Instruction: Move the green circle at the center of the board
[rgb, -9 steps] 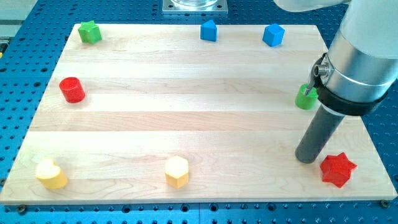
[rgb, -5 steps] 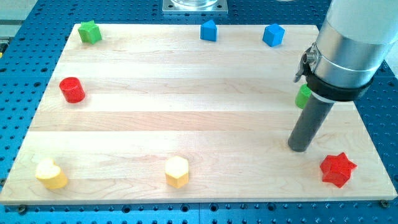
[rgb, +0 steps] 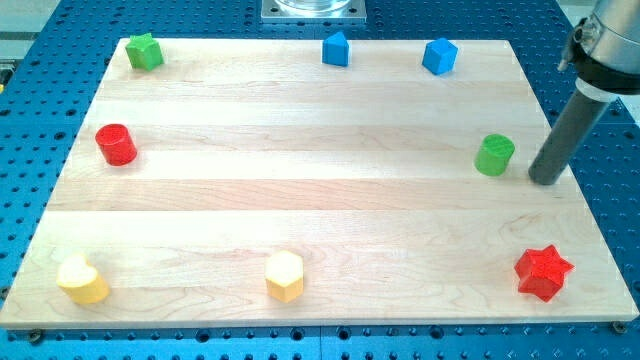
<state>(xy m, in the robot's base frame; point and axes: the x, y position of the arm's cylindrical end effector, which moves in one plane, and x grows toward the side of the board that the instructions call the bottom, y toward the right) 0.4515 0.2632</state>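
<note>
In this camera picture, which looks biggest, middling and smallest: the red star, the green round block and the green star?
1. Red star, largest, though it lies nearest the view's bottom, which may flatter it.
2. Green round block, just left of my tip.
3. Green star, smallest, near the view's top.

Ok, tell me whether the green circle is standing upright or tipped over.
Upright. The green circle shows its round flat top facing up, resting on the board. My tip sits just to its right, apart.

Your wooden board (rgb: 300, 190) carries, along its far edge, a green star (rgb: 145, 51) at left and two blue blocks (rgb: 336, 49) (rgb: 439, 56). A red cylinder (rgb: 116, 144) sits left, the green circle (rgb: 494, 155) right with my tip (rgb: 545, 180) just beside it. Near edge: yellow heart (rgb: 81, 279), yellow hexagon (rgb: 284, 276), red star (rgb: 543, 272).
</note>
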